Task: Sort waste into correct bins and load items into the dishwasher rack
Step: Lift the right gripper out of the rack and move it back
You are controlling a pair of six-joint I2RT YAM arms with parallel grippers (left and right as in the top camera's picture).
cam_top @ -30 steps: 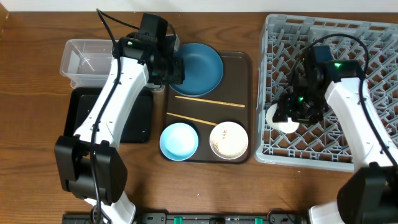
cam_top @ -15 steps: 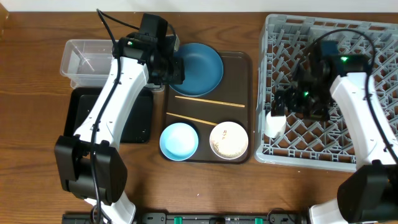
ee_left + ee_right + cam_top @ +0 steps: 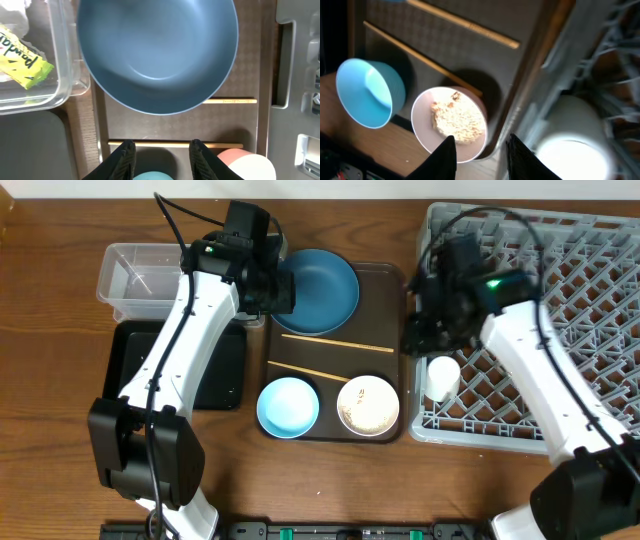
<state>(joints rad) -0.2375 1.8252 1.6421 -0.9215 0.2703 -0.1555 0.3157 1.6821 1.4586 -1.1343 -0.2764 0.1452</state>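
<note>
At the rack's (image 3: 590, 260) near-left corner the cup (image 3: 441, 377) now sits alone. A second ago the right gripper (image 3: 479, 150) was down on it inside the rack; since then the arm has let go and swung left, and it now hangs over the rack's left wall beside the brown tray (image 3: 385, 280). Its jaws are narrowly apart with nothing between them. The wrist view looks past them to the white bowl (image 3: 451, 122), which has rice scraps (image 3: 457, 120) in it, with the cup bright and blurred at the right edge, so whether it stands upright I cannot tell. That looks like one item loaded. The plate (image 3: 155, 50), both chopsticks (image 3: 335, 343), the blue bowl (image 3: 287, 406) and the white bowl are still on the tray, and the scraps should probably go to a bin before that bowl is racked. The left gripper (image 3: 161, 150) has not moved in this time: it hovers by the plate's near rim above a chopstick, jaws partly apart and empty. Beside it the wrapper (image 3: 22, 62) lies in the tub (image 3: 120, 270).
</note>
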